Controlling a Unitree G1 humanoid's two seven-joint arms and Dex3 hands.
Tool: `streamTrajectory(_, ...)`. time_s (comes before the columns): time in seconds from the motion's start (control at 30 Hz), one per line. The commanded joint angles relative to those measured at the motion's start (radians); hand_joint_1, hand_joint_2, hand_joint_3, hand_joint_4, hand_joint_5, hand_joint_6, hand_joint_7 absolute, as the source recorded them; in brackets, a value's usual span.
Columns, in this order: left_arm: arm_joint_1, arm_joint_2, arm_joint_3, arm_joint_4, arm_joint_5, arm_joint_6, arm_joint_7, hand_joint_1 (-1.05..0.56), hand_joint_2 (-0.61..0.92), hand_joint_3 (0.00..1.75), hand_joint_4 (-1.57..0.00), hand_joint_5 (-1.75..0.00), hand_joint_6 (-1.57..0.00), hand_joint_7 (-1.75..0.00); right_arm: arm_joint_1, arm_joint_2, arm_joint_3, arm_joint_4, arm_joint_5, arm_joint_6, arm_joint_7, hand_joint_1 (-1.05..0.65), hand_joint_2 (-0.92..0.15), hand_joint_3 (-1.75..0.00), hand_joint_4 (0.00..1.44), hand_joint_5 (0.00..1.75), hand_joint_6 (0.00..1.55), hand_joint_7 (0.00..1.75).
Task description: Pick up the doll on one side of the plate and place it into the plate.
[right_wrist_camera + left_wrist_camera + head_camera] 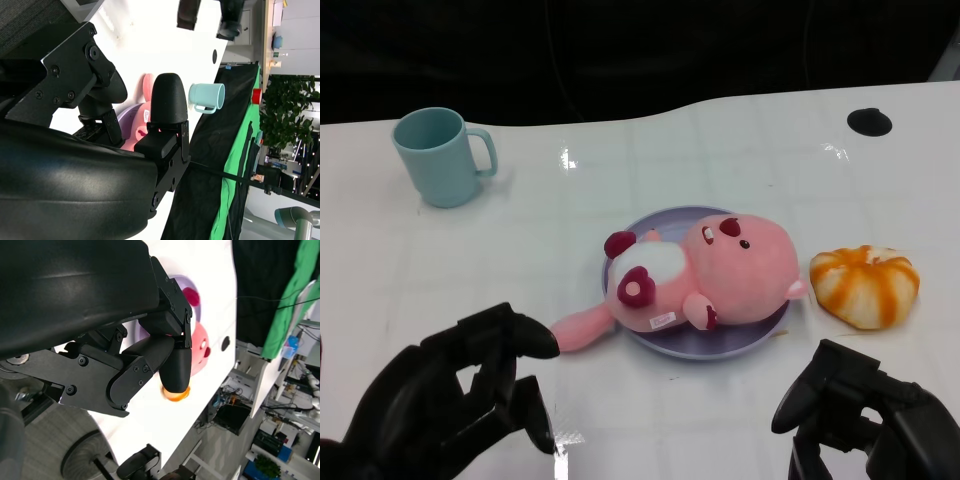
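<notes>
Left hand (450, 400) sits low at the near left edge, fingers curled in, nothing in them. Right hand (870, 420) mirrors it at the near right, fingers bent inward, holding nothing. Count it up: two hands, one doll, one plate, one cup, one orange toy. The pink doll (705, 275) lies on its side in the purple plate (720, 345), tail spilling over the rim toward the left hand, its tip just beyond those fingertips but apart from them. The orange striped toy (865, 285) rests just right of the plate, ahead of the right hand. The teal cup (440, 155) stands far back left.
</notes>
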Motion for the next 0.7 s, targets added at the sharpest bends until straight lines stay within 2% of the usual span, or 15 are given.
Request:
streamTrajectory(0.03,0.014,0.017,-0.008,-0.005,0.009,-0.003,0.0,-0.09,0.62,1.18,-0.79,-1.75,-0.59,-1.68,0.0,-0.009,-0.019,0.001,0.01,-0.004,0.004,0.08,-0.42,-1.4,0.72,1.75,0.61,1.55)
streamTrajectory(0.13,0.019,0.025,-0.037,0.017,0.06,-0.049,-0.016,-0.09,0.61,1.18,-0.8,-1.75,-0.59,-1.7,0.004,-0.012,-0.025,0.002,0.013,-0.004,0.007,0.08,-0.41,-1.39,0.72,1.75,0.61,1.55)
streamTrajectory(0.27,0.02,0.034,-0.073,0.06,0.124,-0.106,-0.039,-0.09,0.58,1.19,-0.83,-1.75,-0.67,-1.66,0.006,-0.014,-0.036,0.01,0.016,-0.012,0.014,0.1,-0.41,-1.39,0.72,1.75,0.61,1.54)
streamTrajectory(0.7,0.009,0.042,-0.093,0.142,0.148,-0.17,-0.122,-0.08,0.51,1.3,-0.84,-1.75,-0.7,-1.71,0.008,-0.012,-0.047,0.039,0.017,-0.038,0.026,0.15,-0.44,-1.39,0.72,1.75,0.6,1.54)
